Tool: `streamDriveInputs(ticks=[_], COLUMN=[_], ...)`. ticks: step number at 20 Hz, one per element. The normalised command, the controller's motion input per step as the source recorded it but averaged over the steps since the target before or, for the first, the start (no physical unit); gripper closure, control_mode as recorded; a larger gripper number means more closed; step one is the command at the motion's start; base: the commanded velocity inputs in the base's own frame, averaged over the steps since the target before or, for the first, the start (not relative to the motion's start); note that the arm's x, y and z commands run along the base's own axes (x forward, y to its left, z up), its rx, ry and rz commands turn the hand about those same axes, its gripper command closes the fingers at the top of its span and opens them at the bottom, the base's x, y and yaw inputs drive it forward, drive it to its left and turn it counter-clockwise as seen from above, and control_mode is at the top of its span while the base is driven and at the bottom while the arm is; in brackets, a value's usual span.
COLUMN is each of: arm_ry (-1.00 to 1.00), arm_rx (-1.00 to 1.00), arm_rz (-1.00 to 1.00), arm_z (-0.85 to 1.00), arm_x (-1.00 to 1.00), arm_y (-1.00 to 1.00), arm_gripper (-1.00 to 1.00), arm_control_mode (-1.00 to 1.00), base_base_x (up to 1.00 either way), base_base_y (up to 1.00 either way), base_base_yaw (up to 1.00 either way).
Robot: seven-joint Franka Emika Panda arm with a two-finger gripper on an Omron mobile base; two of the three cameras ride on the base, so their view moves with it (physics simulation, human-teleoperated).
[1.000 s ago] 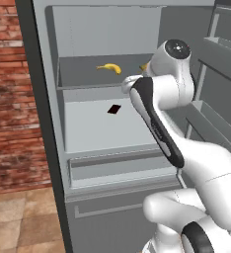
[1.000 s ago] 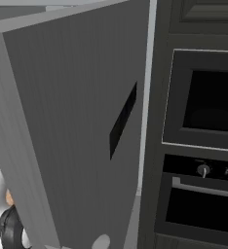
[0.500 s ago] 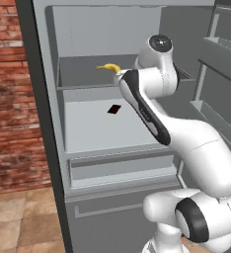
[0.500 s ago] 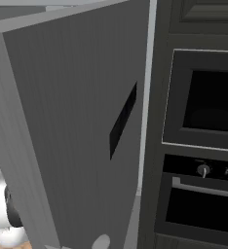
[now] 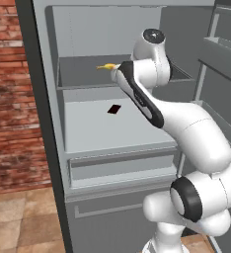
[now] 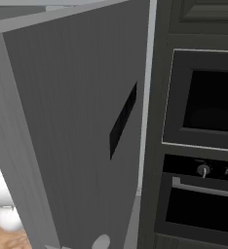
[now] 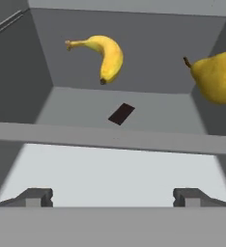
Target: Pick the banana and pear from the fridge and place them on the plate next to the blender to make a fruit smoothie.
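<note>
While reaching into the open fridge (image 5: 48,123), still on the first step: approach to the fruit, nothing picked up yet. End effector (image 7: 112,198) open wide and empty, the two dark tips set far apart at the bottom of the hand view, aimed over the front lip of a shelf toward the back of the compartment. Banana (image 7: 103,55) lying on the upper shelf toward the rear wall, well clear of the tips, its stem pointing left in that view and its darker end pointing down; slim, curved, bright yellow. From the left base view, only the banana's tip (image 5: 106,66) peeking out beside the white arm, on the shelf above the pale middle shelf. Pear (image 7: 216,77) off to the right of the banana and apart from it, plump and yellow with a short brown stem, partly cut by the frame edge. Small dark flat patch (image 7: 121,114) on the lower shelf floor between fruit and end effector; cannot tell what it is. Next move, by judgement: advance deeper and centre on one fruit, likely the banana, turn the jaws across its narrow width, then close. Risk of the curved fruit rolling or slipping aside if pinched off-centre.
</note>
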Motion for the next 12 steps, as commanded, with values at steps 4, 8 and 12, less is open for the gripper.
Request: streamDriveInputs(ticks=[4,8,12], arm_ry=[0.0,0.0,0.0], arm_rx=[0.0,0.0,0.0], arm_rz=[0.0,-0.01,-0.02], arm_z=[0.0,0.0,0.0], arm_x=[0.46,0.52,0.51], arm_y=[0.01,0.17,0.19], arm_gripper=[-1.0,-1.0,-1.0], arm_control_mode=[-1.0,-1.0,-1.0], base_base_x=[0.0,0.0,0.0], base_base_y=[0.0,0.0,0.0], base_base_yaw=[0.0,0.0,0.0])
